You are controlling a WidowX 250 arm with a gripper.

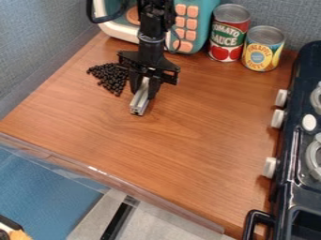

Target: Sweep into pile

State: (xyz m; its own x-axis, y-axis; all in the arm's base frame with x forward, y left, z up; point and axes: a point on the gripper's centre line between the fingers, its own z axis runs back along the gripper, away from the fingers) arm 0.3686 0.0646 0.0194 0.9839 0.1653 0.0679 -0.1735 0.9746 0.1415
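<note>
The step in hand looks to be the sweep itself, judged to be in its early or middle part: the black beads [111, 78] lie on the table [194, 140] toward ten o'clock from its middle, crowded together at one side but trailing into a ragged wedge toward five o'clock. The patch is close-set, though not a neat heap.

The tool [144, 86] hangs toward eleven o'clock on the table, just beside the beads on their three-to-four o'clock side. It is clamped on a grey bar [139, 102], one finger to each side, so its opening is only as wide as that bar. The bar slants down, its free end pointing between six and seven o'clock; whether that end touches the wood cannot be told, nor whether any bead touches the tool.

The next move likely calls for the bar's long side to be set low behind the trailing beads and drawn toward ten or eleven o'clock, folding the tail into the thicker part. Too hard a push could scatter them, and a bar carried too high would pass over them.

A teal toy appliance [205, 14] stands at twelve o'clock, a red-and-green can [229, 37] and a yellow can [263, 49] toward one, and a dark toy stove [289, 164] around three to four.
</note>
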